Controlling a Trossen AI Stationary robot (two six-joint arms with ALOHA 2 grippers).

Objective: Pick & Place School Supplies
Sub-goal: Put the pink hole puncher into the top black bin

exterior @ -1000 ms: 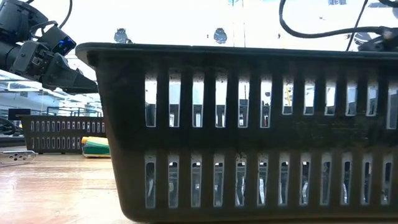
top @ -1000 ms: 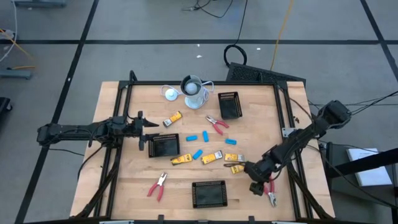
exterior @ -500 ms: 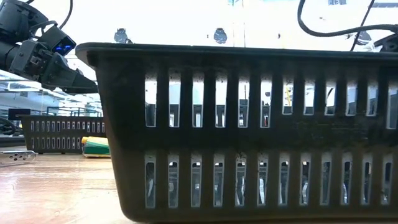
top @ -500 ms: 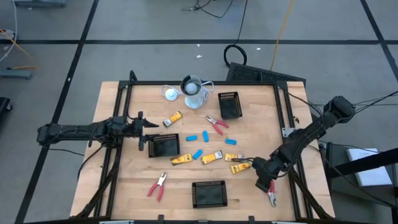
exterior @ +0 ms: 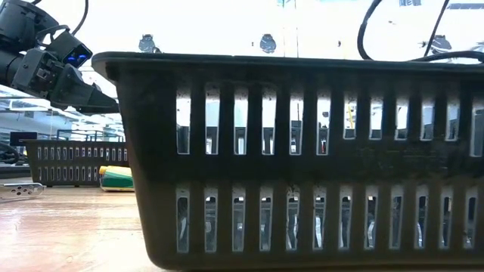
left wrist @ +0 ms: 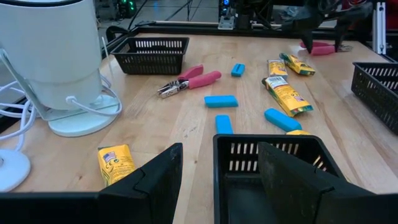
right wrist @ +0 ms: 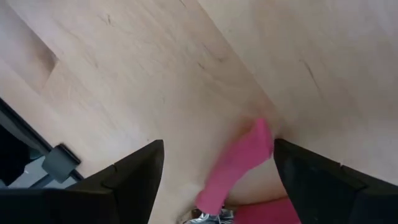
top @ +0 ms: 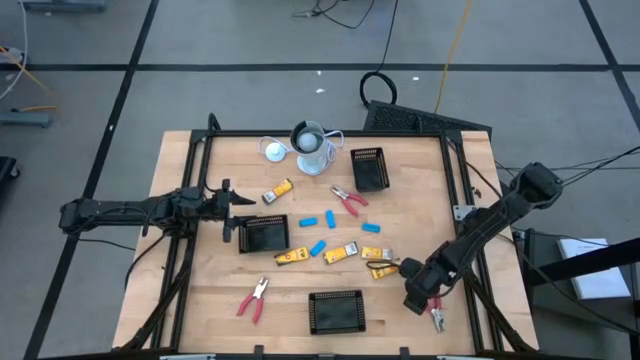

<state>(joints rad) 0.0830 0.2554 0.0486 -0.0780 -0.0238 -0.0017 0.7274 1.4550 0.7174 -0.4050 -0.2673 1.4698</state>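
Your right hand [top: 420, 297] sits near the bench's front right corner, fingers spread wide and holding nothing, straddling the pink-red handle of a plier-like tool [right wrist: 239, 163] that lies flat on the wood just under it. In the high view that tool [top: 436, 316] pokes out beside the hand, close to the right edge.

Your left hand [top: 232, 208] hangs over the left side of the bench, partly open, empty, its dark flat fingers [left wrist: 155, 180] just short of a black slotted plastic tray [top: 264, 234].

Count: three red-handled plier tools, one by the right hand, one near the front left [top: 254, 298], one mid-bench toward the back [top: 349, 201]. Four light-blue oblong pieces [top: 317, 247], smooth and rounded, clustered mid-bench. About five yellow-and-black wrapped oblongs [top: 341, 254], one [top: 279, 190] apart nearer the back.

Three black slotted trays: by the left hand, one at the front edge [top: 336, 311], one toward the back right [top: 369, 169].

A pale cylindrical cup [top: 312, 150] and a round white disc [top: 273, 150] stand at the back edge. The bench [top: 210, 290] is pale planked wood.
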